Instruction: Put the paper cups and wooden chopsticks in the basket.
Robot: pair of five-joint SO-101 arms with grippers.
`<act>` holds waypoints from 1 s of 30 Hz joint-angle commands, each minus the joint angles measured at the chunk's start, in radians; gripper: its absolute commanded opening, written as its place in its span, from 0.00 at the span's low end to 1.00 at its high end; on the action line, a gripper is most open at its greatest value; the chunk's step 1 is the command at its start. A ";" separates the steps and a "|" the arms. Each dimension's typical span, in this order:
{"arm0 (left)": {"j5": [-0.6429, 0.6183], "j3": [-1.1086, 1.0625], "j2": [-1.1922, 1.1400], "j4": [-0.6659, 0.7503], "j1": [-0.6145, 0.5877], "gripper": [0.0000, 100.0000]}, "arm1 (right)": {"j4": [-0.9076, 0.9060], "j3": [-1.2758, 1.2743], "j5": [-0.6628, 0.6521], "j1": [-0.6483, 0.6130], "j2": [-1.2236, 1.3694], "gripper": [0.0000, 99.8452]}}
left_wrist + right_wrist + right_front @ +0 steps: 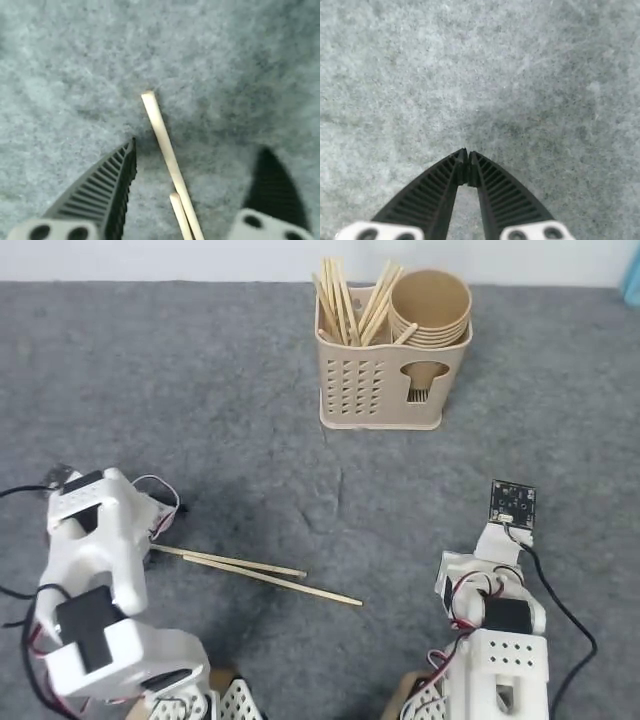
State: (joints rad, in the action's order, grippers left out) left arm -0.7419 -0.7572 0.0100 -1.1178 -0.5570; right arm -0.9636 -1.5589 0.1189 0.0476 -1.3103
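Currently the basket (380,390) holds chopsticks (343,305) and seemingly several nested paper cups (430,300)

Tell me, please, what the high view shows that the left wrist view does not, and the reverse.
High view, not the left wrist view: the basket at the table's far side, holding stacked paper cups and upright chopsticks, and the right arm. Left wrist view, not the high view: the left gripper, open, its fingers either side of the ends of the loose chopsticks. Both: those two loose chopsticks lying on the grey carpet.
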 commanded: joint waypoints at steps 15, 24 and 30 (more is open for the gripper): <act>0.026 0.234 0.020 -0.216 -0.002 0.01 | 0.008 0.005 -0.012 0.010 -0.013 0.01; 0.091 0.407 0.315 -0.321 0.046 0.01 | 0.010 0.005 -0.012 0.010 -0.013 0.01; 0.091 0.364 0.632 -0.315 0.138 0.01 | 0.010 0.005 -0.012 0.010 -0.013 0.01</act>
State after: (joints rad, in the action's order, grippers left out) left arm -0.6621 -0.3920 0.4166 -1.4339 -0.4757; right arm -0.9636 -1.5589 0.1189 0.0476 -1.3103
